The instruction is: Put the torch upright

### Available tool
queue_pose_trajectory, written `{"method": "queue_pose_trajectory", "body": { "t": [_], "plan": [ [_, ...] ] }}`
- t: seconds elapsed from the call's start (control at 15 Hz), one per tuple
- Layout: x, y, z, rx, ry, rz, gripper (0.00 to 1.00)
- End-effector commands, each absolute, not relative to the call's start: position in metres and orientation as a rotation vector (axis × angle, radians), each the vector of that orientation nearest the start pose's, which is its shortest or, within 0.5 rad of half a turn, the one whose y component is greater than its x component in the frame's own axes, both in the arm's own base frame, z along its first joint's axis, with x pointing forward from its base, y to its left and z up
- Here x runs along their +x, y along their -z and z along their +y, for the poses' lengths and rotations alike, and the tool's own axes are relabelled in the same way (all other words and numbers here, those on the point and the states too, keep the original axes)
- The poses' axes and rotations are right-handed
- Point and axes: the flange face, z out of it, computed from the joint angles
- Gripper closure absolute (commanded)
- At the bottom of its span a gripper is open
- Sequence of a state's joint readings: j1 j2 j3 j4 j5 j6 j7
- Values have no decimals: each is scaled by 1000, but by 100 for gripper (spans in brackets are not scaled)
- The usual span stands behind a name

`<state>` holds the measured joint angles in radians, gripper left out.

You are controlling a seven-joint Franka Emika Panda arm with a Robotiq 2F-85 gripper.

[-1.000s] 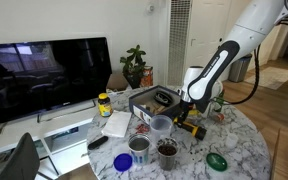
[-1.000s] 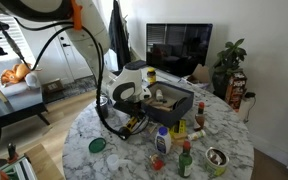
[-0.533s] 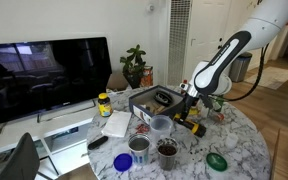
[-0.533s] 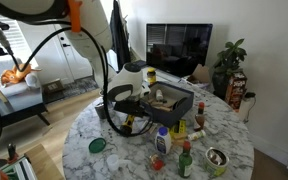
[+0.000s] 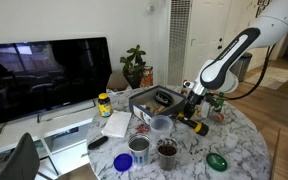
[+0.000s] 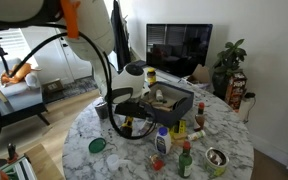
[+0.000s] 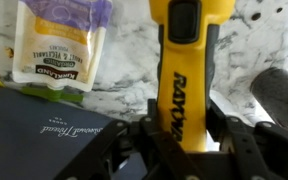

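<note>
STEP: grasp before tipping up | TORCH (image 7: 187,70): lying low over marble bench (image 7: 134,75) | FINGERS (image 7: 227,135): 2 pinching yellow body mid-length, judged to let it pivot upright

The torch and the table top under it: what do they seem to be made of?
The torch looks like moulded plastic: smooth, slightly glossy yellow body with black lettering and a black switch. The table top looks like polished marble, white with grey veins and specks; it could also be an imitation.
</note>
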<state>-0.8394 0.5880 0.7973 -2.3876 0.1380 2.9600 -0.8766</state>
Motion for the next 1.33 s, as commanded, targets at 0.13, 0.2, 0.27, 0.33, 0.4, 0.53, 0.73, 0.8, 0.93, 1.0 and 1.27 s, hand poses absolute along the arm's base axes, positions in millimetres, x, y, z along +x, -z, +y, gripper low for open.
{"method": "queue_pose_trajectory", "body": {
  "t": [0.13, 0.2, 0.27, 0.33, 0.4, 0.53, 0.73, 0.8, 0.93, 1.0, 1.27],
  "plan": [
    [517, -162, -2, -2618, 490, -811, 76],
    [519, -163, -4, -2603, 524, -803, 76],
    [519, -165, -4, -2585, 546, -802, 76],
    [519, -166, -5, -2569, 572, -803, 76],
    [519, -168, -5, -2559, 594, -806, 76],
    [519, -173, -10, -2539, 684, -780, 76],
    [520, -175, -12, -2488, 839, -787, 76],
    [519, -173, -12, -2466, 886, -802, 76],
    [518, -166, -13, -2436, 954, -830, 76],
    [517, -162, -12, -2419, 988, -837, 76],
    [514, -157, -4, -2317, 1155, -869, 76]
  ]
}}
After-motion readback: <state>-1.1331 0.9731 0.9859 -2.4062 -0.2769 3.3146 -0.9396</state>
